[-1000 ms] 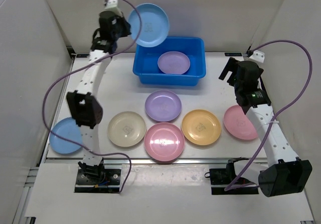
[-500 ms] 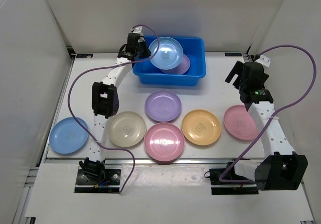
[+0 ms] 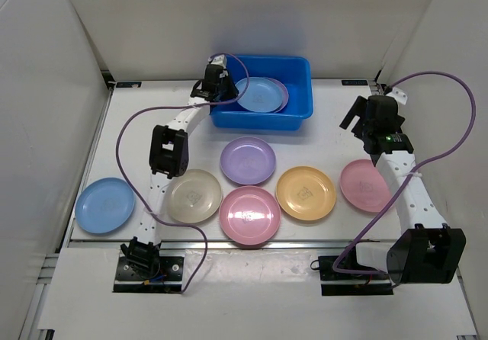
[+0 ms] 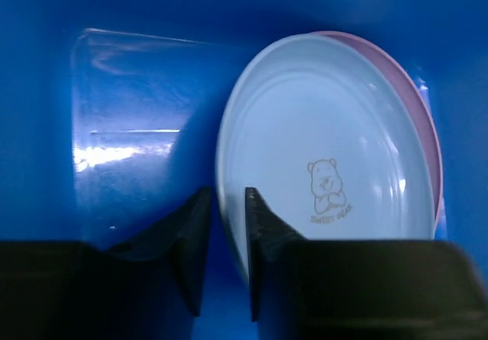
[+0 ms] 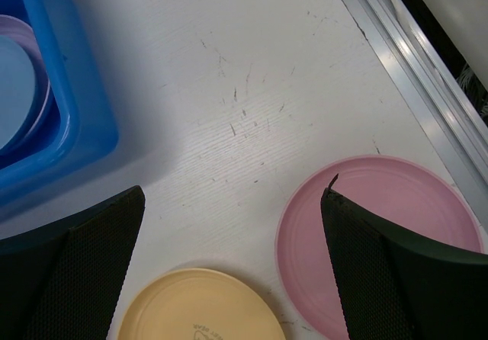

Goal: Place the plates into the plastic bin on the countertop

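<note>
Top view:
- The blue plastic bin (image 3: 297, 69) is seen at upper centre of the frame, on the white surface (image 3: 152, 119).
- Two plates are stacked inside it. A light blue plate (image 3: 258, 94) lies on a purple plate (image 3: 284, 96), of which only the right edge is exposed.
- The left pincer (image 3: 221, 88) is placed at the bin's left wall.
- The right pincer (image 3: 354, 115) is held over bare surface at right of the frame, apart from the bin.
- Six plates are left on the surface:
  - second light blue plate (image 3: 105, 205), far left
  - beige plate (image 3: 193, 196)
  - second purple plate (image 3: 248, 160), centre
  - pink plate (image 3: 249, 215), lower centre
  - orange-yellow plate (image 3: 306, 193)
  - right-hand pink plate (image 3: 364, 185)

Left wrist view:
- The pincer's jaws are parted narrowly.
- The near rim of the binned light blue plate is caught in the gap. Bin floor is visible between the left finger and the rim, so no clamp is seen.
- A bear print (image 4: 328, 187) is noted on that plate.

Right wrist view:
- The jaws are spread wide and nothing is held.
- The right-hand pink plate is seen at lower right of the frame, the orange-yellow plate at the bottom and the bin at left.
</note>
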Motion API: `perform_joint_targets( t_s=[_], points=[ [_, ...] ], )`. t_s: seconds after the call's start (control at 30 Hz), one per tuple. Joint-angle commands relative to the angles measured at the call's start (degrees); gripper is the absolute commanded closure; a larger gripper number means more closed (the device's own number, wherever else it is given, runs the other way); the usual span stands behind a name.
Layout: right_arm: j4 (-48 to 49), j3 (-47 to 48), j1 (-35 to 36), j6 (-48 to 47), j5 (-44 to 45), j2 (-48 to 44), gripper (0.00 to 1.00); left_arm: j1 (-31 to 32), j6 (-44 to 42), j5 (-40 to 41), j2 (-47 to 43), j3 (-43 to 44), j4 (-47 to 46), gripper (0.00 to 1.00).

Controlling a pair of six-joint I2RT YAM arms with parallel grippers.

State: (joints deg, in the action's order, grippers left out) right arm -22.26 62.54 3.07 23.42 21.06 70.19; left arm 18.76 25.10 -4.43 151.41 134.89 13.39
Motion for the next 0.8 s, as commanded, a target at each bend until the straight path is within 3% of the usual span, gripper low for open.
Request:
perform_joint_targets(
  t_s=[0.0,0.07,0.2,0.23,0.47,0.57,0.73,0.77],
  points=[
    [-0.59,0.12,0.18,1.54,0.39,-0.58,0.01,0.48,1.17,0.21,-1.3,3.27,-3.19,0.63],
    [-1.64,0.3,-0.08,2.06,0.39,-0.93,0.01,0.48,1.26,-0.49,-1.3,3.71,-3.19,0.35],
    [-2.43,0.03,-0.08,1.72,0.04,-2.69,0.01,0.48,0.56,-1.02,-3.05,3.63,-3.37,0.13],
    [-1.83,-0.14,-0.08,1.19,-0.66,-3.22,0.01,0.57,0.3,-1.55,-3.75,3.63,-3.19,0.01],
    [-1.12,0.03,0.18,-2.67,-5.93,-5.85,0.01,0.57,-4.27,-0.85,-16.03,2.58,1.37,0.01],
    [-0.07,-0.84,0.44,-5.31,-13.65,-5.86,0.01,0.48,-6.64,-0.14,-24.13,-2.6,5.59,0.01],
    [3.27,-4.18,4.99,-5.22,-23.22,-2.88,0.01,0.75,-9.81,5.63,-44.65,-22.7,7.88,0.01],
    [5.19,-4.71,6.23,-4.97,-23.52,-2.35,0.01,0.83,-9.64,8.35,-47.85,-31.44,7.88,0.01]
  ],
)
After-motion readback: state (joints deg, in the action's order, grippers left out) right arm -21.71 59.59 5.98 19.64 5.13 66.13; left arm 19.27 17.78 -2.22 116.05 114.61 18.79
